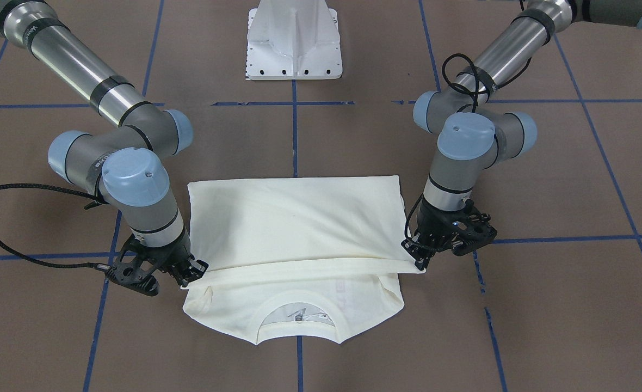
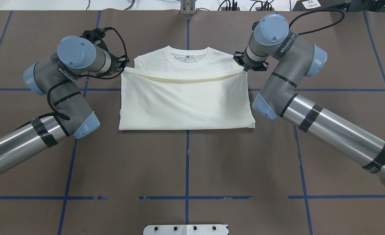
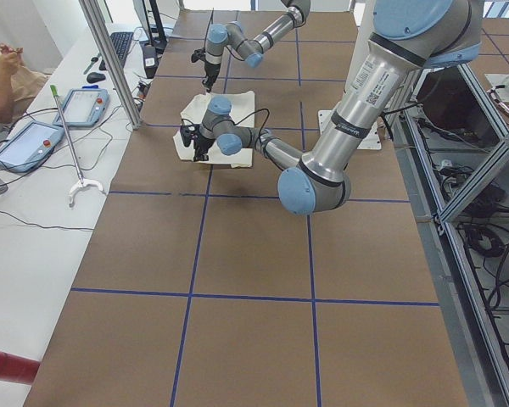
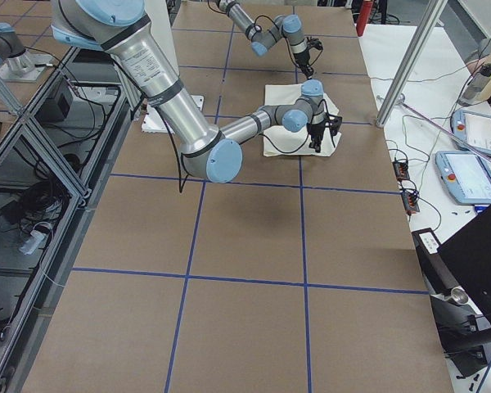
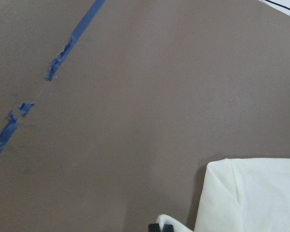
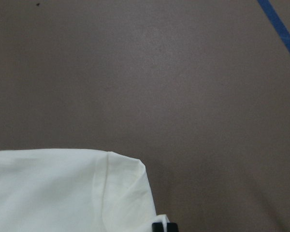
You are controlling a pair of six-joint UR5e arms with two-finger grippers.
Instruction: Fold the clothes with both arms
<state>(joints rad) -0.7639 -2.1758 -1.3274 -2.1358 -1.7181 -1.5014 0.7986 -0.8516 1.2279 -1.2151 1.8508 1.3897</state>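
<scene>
The brown table (image 2: 130, 163), crossed by blue tape lines (image 2: 187, 156), holds the cream T-shirt (image 2: 186, 101) toward 12 o'clock in the overhead view. Its lower half is folded up, and the collar (image 2: 188, 60) is at its 12 o'clock edge. The left arm (image 2: 65, 85) and right arm (image 2: 287, 88) flank it. The left gripper (image 2: 124, 67) is clenched on the raised hem (image 2: 186, 79) at the 10 o'clock corner, and the right gripper (image 2: 244, 67) at 2 o'clock.

A robotics lab: two robot arms (image 2: 336, 133) stand over a brown table (image 3: 237, 254) gridded with blue tape (image 3: 195, 293), framed by aluminium posts (image 3: 110, 59), with teach pendants (image 3: 25, 144), a keyboard (image 3: 121, 44) and loose cables (image 3: 21, 223) on a white side bench (image 3: 17, 288)
</scene>
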